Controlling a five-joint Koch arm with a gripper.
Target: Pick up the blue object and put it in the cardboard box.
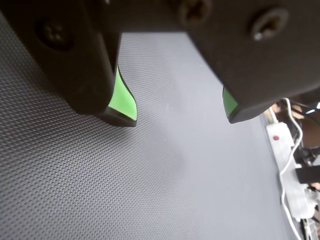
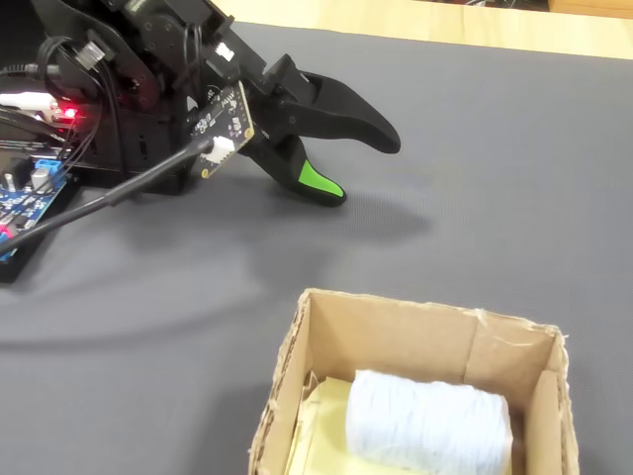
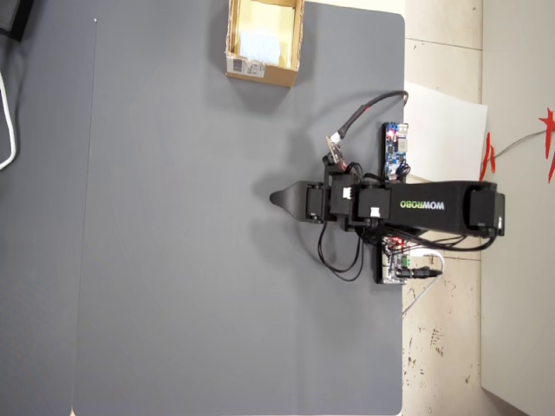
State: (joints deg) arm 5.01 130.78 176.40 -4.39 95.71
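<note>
The pale blue object point(image 2: 427, 424) lies inside the cardboard box point(image 2: 396, 319), on its cream floor, at the bottom of the fixed view. From overhead the box point(image 3: 262, 70) stands at the mat's top edge with the blue object point(image 3: 257, 43) in it. My gripper point(image 2: 361, 166) hovers low over the bare grey mat, well away from the box. It is open. In the wrist view the gripper point(image 1: 181, 117) shows both green-padded fingertips point(image 1: 124, 102) wide apart, with only mat between them.
A blue circuit board point(image 3: 395, 149) and cables lie beside the arm's base point(image 3: 451, 208) at the mat's right edge. A white power strip point(image 1: 286, 150) with a cord lies past the mat in the wrist view. Electronics with a red light point(image 2: 61, 114) sit at the left.
</note>
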